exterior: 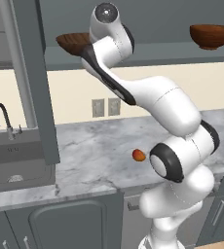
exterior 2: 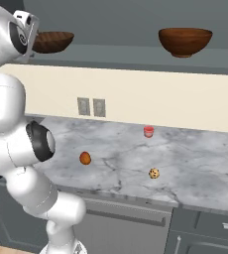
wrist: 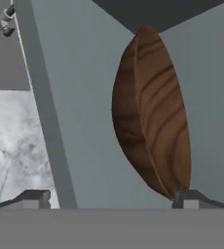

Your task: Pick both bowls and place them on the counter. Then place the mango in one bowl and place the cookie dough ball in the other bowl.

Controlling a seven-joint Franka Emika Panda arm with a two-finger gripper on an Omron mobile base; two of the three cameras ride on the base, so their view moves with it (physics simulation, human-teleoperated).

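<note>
The arm (exterior: 175,109) was glossy white, built of fat rounded segments, with black rings at each joint and grey round end caps. A black strip ran along its forearm. The claw (wrist: 111,199) carried two small dark fingertips.

I am working in a kitchen: a marble worktop (exterior: 94,146) over dark grey cupboards (exterior: 70,223), a sink (exterior: 16,168) with a curved tap (exterior: 4,119) at its left end, wall sockets (exterior 2: 91,106), a shelf (exterior 2: 136,54) above.
</note>
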